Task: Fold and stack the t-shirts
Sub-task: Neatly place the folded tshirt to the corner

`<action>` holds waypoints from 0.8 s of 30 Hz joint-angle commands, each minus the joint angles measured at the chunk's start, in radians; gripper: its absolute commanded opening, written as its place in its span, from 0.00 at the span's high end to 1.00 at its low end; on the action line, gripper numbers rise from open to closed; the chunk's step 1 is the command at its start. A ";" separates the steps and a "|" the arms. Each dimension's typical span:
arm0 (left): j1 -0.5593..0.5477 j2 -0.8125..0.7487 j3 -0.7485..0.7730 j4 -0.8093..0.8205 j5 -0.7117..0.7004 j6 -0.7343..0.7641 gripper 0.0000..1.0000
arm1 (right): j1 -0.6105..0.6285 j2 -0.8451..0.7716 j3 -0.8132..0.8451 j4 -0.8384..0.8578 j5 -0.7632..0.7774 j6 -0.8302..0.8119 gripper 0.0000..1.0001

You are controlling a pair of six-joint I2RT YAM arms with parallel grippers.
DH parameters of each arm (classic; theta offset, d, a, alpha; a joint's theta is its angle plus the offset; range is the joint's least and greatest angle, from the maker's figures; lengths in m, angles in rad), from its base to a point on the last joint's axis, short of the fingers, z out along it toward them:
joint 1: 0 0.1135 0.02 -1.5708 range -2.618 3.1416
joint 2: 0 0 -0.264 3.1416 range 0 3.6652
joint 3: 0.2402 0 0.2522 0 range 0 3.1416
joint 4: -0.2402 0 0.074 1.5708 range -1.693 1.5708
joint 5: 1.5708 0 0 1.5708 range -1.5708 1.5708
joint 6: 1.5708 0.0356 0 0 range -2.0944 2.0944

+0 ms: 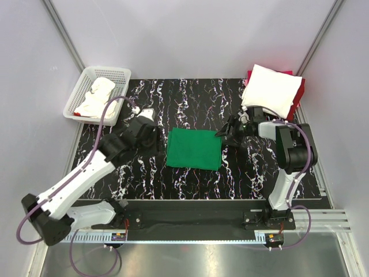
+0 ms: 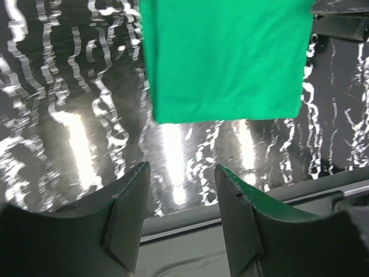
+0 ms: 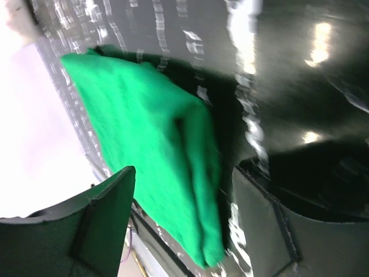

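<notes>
The left gripper's (image 2: 181,179) 2 dark fingers (image 2: 130,222) stand parted above a black tabletop (image 2: 69,115) veined with white, with only glare off the surface showing between them. Beyond them lies a bright green t-shirt (image 2: 225,57), folded into a flat rectangle, well clear of the fingers and running out of view at the top. A dark, angular part (image 2: 340,20) sits at the shirt's upper right corner.

The top camera looks down over the table (image 1: 190,104); both wrist cameras, close in, share the green t-shirt (image 1: 194,148).
</notes>
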 commanded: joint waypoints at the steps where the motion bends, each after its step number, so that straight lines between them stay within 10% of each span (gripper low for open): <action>1: 0.004 -0.082 -0.035 -0.095 -0.076 0.020 0.44 | 0.082 0.099 -0.022 0.074 0.098 0.016 0.25; 8: 0.025 -0.251 -0.129 -0.115 -0.106 0.019 0.34 | 0.192 0.159 -0.006 0.166 0.091 0.096 0.49; 16: 0.082 -0.314 -0.212 -0.072 -0.076 0.073 0.32 | 0.188 0.095 0.011 0.212 -0.006 0.105 1.00; 24: 0.091 -0.349 -0.190 -0.068 -0.134 0.115 0.31 | 0.165 -0.033 0.227 -0.160 0.175 -0.103 1.00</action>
